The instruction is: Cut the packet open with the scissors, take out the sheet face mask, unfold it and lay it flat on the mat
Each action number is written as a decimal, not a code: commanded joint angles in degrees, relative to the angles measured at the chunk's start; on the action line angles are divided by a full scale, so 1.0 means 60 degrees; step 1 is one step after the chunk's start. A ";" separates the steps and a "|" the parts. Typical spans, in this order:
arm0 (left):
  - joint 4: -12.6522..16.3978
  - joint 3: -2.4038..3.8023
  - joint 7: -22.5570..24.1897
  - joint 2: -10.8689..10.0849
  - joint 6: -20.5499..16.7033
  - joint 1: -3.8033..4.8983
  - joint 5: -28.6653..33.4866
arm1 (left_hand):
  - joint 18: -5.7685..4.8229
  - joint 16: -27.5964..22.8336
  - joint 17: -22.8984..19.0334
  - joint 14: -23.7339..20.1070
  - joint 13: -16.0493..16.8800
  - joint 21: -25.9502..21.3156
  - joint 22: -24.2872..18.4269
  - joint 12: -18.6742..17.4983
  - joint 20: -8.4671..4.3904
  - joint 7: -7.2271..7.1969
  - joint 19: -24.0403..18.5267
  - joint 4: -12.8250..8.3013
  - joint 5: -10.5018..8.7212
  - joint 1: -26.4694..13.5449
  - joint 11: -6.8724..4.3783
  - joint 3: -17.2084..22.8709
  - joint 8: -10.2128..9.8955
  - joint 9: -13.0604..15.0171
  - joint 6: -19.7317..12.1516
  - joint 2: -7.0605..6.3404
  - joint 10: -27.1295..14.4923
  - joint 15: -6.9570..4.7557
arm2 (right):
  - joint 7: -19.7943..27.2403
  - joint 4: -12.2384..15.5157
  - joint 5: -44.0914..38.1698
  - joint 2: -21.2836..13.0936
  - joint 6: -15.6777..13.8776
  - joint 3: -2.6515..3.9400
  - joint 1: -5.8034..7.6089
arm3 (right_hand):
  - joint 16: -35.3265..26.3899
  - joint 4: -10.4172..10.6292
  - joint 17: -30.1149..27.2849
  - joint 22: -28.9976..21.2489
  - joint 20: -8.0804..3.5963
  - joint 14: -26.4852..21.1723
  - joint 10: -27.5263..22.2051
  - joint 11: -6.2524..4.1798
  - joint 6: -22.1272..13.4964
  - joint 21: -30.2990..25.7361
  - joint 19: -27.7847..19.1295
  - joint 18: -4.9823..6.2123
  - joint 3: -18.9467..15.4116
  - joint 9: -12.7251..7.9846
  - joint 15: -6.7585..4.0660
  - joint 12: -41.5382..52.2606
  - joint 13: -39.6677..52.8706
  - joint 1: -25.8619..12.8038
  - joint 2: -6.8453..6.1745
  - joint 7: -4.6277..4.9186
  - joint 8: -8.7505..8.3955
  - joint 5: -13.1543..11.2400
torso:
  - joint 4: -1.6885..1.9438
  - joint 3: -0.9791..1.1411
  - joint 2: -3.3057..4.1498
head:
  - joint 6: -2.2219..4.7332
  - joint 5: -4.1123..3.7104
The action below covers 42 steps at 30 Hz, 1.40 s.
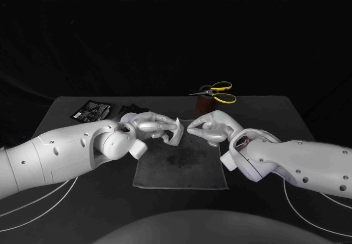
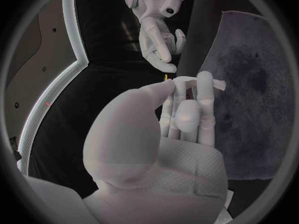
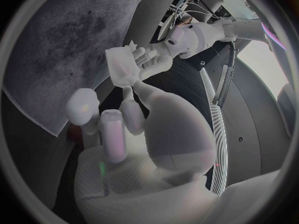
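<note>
My left hand (image 1: 155, 126) holds a folded white sheet mask (image 1: 176, 133) upright in its fingertips above the far end of the dark grey mat (image 1: 179, 170). The right wrist view has the mask (image 3: 121, 65) as a pale folded slab in my left hand (image 3: 156, 55). My right hand (image 1: 211, 127) hovers just to the right of the mask, fingers curled in and nearly closed, holding nothing. From the left wrist view, my left fingers (image 2: 187, 109) pinch the mask's edge (image 2: 219, 84), with my right hand (image 2: 159, 40) beyond it. The black packet (image 1: 91, 110) lies at the back left.
Yellow-handled scissors (image 1: 217, 92) stand in a brown holder (image 1: 204, 104) behind the mat. A second dark piece (image 1: 133, 108) lies beside the packet. The mat (image 3: 69, 50) spreads under both hands. White cables trail along the table's front corners.
</note>
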 commanded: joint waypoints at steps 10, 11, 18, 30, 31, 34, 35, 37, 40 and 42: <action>0.0105 0.0006 0.0015 0.0034 -0.0114 0.0009 0.0264 | 0.0144 -0.0025 0.0018 0.0064 0.0015 0.0059 0.0011 0.0038 -0.0018 -0.0005 -0.0059 -0.0014 0.0034 -0.0096 0.0013 0.0035 0.0038 0.0885 0.0040 -0.0009 0.0067 -0.0008 | 0.0195 -0.0376 -0.0362 0.0487 -0.0339 0.0008 -0.0016 | 0.0023 0.0027 0.1056 -0.0069 0.0032 0.0667 -0.0011 0.0065 -0.0052 -0.0133 -0.0042 0.0019 -0.0144 -0.0071 -0.0004 -0.0034 -0.0031 -0.0160 -0.0213 0.0104 -0.0121 -0.0086 | -0.0002 0.0000 -0.0002 | -0.0010 0.0028; 0.0109 0.0006 0.0015 0.0037 -0.0116 0.0009 0.0265 | 0.0144 -0.0025 0.0018 0.0064 0.0015 0.0059 0.0011 0.0038 -0.0018 -0.0005 -0.0059 -0.0014 0.0034 -0.0096 0.0013 0.0035 0.0038 0.0885 0.0040 -0.0009 0.0067 -0.0008 | 0.0193 -0.0401 -0.0372 0.0511 -0.0328 0.0008 -0.0016 | 0.0019 0.0041 0.1047 -0.0086 0.0036 0.0665 -0.0018 0.0073 -0.0065 -0.0164 -0.0060 0.0024 -0.0171 -0.0082 0.0003 -0.0034 -0.0033 -0.0189 -0.0233 0.0112 -0.0136 -0.0089 | -0.0002 0.0000 -0.0002 | -0.0011 0.0030; 0.0147 0.0006 0.0011 0.0057 -0.0092 0.0009 0.0267 | 0.0145 -0.0023 0.0027 0.0067 0.0017 0.0061 0.0014 0.0039 -0.0018 -0.0008 -0.0061 -0.0025 0.0034 -0.0101 0.0010 0.0036 0.0042 0.0890 0.0043 -0.0021 0.0066 -0.0010 | 0.0182 -0.0567 -0.0420 0.0699 -0.0275 0.0009 -0.0016 | 0.0002 0.0117 0.1014 -0.0112 0.0056 0.0654 -0.0058 0.0096 -0.0088 -0.0226 -0.0094 0.0035 -0.0307 -0.0116 0.0024 -0.0059 -0.0062 -0.0315 -0.0308 0.0133 -0.0176 -0.0096 | -0.0004 0.0009 0.0000 | -0.0008 0.0054; 0.0193 0.0006 0.0040 0.0071 -0.0030 0.0010 0.0297 | 0.0146 -0.0024 0.0029 0.0069 0.0020 0.0065 0.0019 0.0044 -0.0018 -0.0010 -0.0065 -0.0039 0.0033 -0.0121 0.0006 0.0030 0.0052 0.0902 0.0054 -0.0046 0.0070 -0.0013 | 0.0127 -0.0711 -0.0568 0.0893 -0.0102 0.0011 -0.0016 | -0.0018 0.0164 0.0975 -0.0150 0.0065 0.0643 -0.0088 0.0104 -0.0092 -0.0297 -0.0132 0.0049 -0.0399 -0.0131 0.0032 -0.0087 -0.0090 -0.0381 -0.0352 0.0139 -0.0191 -0.0103 | -0.0004 -0.0002 -0.0007 | -0.0017 0.0054; 0.0193 0.0006 0.0041 0.0071 -0.0034 0.0010 0.0301 | 0.0146 -0.0023 0.0033 0.0071 0.0020 0.0065 0.0020 0.0045 -0.0018 -0.0010 -0.0066 -0.0038 0.0033 -0.0128 0.0007 0.0028 0.0054 0.0904 0.0055 -0.0048 0.0072 -0.0013 | 0.0123 -0.0716 -0.0578 0.0903 -0.0076 0.0011 -0.0016 | -0.0020 0.0168 0.0972 -0.0153 0.0065 0.0642 -0.0092 0.0104 -0.0088 -0.0304 -0.0136 0.0050 -0.0408 -0.0132 0.0032 -0.0092 -0.0093 -0.0386 -0.0357 0.0138 -0.0191 -0.0103 | -0.0004 0.0001 -0.0007 | -0.0017 0.0056; 0.0194 0.0006 0.0041 0.0070 -0.0042 0.0011 0.0307 | 0.0145 -0.0023 0.0033 0.0071 0.0021 0.0066 0.0020 0.0047 -0.0017 -0.0009 -0.0067 -0.0037 0.0033 -0.0136 0.0007 0.0024 0.0056 0.0906 0.0058 -0.0050 0.0075 -0.0013 | 0.0127 -0.0717 -0.0594 0.0920 -0.0031 0.0011 -0.0015 | -0.0020 0.0178 0.0971 -0.0154 0.0067 0.0641 -0.0094 0.0104 -0.0079 -0.0309 -0.0140 0.0051 -0.0432 -0.0133 0.0033 -0.0089 -0.0093 -0.0399 -0.0369 0.0136 -0.0189 -0.0105 | 0.0001 0.0003 -0.0002 | -0.0017 0.0061; 0.0195 0.0006 0.0040 0.0069 -0.0043 0.0011 0.0308 | 0.0145 -0.0023 0.0033 0.0071 0.0021 0.0066 0.0020 0.0047 -0.0017 -0.0009 -0.0067 -0.0037 0.0033 -0.0136 0.0007 0.0024 0.0056 0.0906 0.0058 -0.0050 0.0075 -0.0013 | 0.0130 -0.0717 -0.0597 0.0923 -0.0024 0.0011 -0.0015 | -0.0020 0.0178 0.0971 -0.0154 0.0067 0.0641 -0.0094 0.0104 -0.0079 -0.0309 -0.0140 0.0051 -0.0432 -0.0133 0.0033 -0.0089 -0.0093 -0.0399 -0.0369 0.0136 -0.0189 -0.0105 | 0.0001 0.0003 -0.0002 | -0.0017 0.0059; 0.0196 0.0006 0.0036 0.0067 -0.0039 0.0011 0.0310 | 0.0145 -0.0024 0.0030 0.0071 0.0023 0.0066 0.0021 0.0050 -0.0017 -0.0010 -0.0069 -0.0037 0.0032 -0.0148 0.0005 0.0019 0.0060 0.0910 0.0062 -0.0055 0.0080 -0.0013 | 0.0140 -0.0716 -0.0602 0.0929 -0.0009 0.0011 -0.0015 | -0.0021 0.0185 0.0970 -0.0156 0.0068 0.0641 -0.0090 0.0102 -0.0068 -0.0315 -0.0143 0.0052 -0.0447 -0.0132 0.0033 -0.0075 -0.0084 -0.0406 -0.0372 0.0132 -0.0184 -0.0105 | 0.0000 0.0002 -0.0003 | -0.0017 0.0058; 0.0198 0.0007 0.0026 0.0064 -0.0019 0.0011 0.0321 | 0.0145 -0.0024 0.0031 0.0071 0.0023 0.0066 0.0022 0.0051 -0.0016 -0.0011 -0.0069 -0.0037 0.0032 -0.0153 0.0005 0.0017 0.0062 0.0912 0.0063 -0.0057 0.0082 -0.0013 | 0.0164 -0.0720 -0.0608 0.0937 -0.0003 0.0011 -0.0015 | -0.0017 0.0170 0.0980 -0.0151 0.0067 0.0642 -0.0084 0.0081 -0.0002 -0.0316 -0.0143 0.0054 -0.0454 -0.0125 0.0023 -0.0050 -0.0072 -0.0350 -0.0340 0.0104 -0.0153 -0.0103 | -0.0001 0.0002 -0.0004 | -0.0017 0.0058; 0.0199 0.0007 0.0020 0.0063 -0.0008 0.0011 0.0329 | 0.0145 -0.0019 0.0049 0.0076 0.0024 0.0066 0.0022 0.0053 -0.0016 -0.0012 -0.0070 -0.0036 0.0032 -0.0159 0.0004 0.0014 0.0064 0.0915 0.0065 -0.0059 0.0084 -0.0013 | 0.0181 -0.0721 -0.0611 0.0942 -0.0011 0.0011 -0.0015 | -0.0010 0.0121 0.0994 -0.0142 0.0058 0.0645 -0.0078 0.0053 0.0066 -0.0312 -0.0140 0.0057 -0.0410 -0.0120 0.0001 -0.0027 -0.0062 -0.0223 -0.0251 0.0073 -0.0122 -0.0102 | -0.0001 0.0002 -0.0003 | -0.0017 0.0065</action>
